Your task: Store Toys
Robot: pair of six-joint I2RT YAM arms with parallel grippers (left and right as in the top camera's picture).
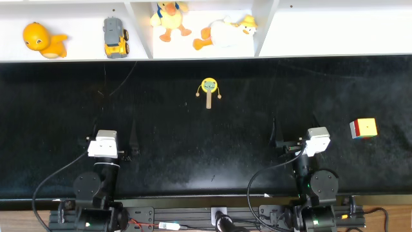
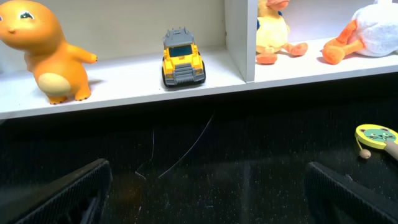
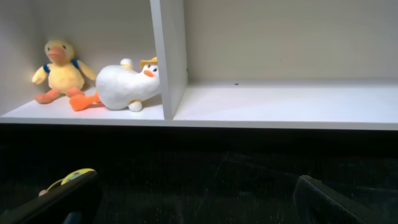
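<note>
Open items: a small rattle drum (image 1: 208,87) with a round yellow-and-green face, pale wooden handle and two side beads is lying flat on the black mat (image 1: 193,148). It is ahead of both sets of fingers and roughly midway between the two arms, handle pointing back toward them. The print on its face is too small to read. A multi-coloured plastic puzzle cube (image 1: 364,128), showing yellow, red and blue faces, is sitting on the mat outboard of the right gripper (image 3: 198,177), roughly level with its fingers (image 3: 336,199) and well apart from them. The left gripper (image 2: 205,165) is hovering well above the mat with its fingers (image 2: 68,193) spread wide, holding nothing; the right gripper's fingers are likewise spread wide and holding nothing. A white shelf unit (image 1: 335,32) with upright dividers is standing beyond the fingertips of both arms. The compartment straight ahead of the left fingers is holding an orange plastic dinosaur figure (image 1: 44,40) and a yellow-and-grey toy truck (image 1: 116,37), standing apart from each other. The middle compartment is holding a yellow plush duck (image 1: 170,18) sitting upright and a white plush goose (image 1: 222,33) with orange feet and a yellow hat, lying on its side just beside the duck.
</note>
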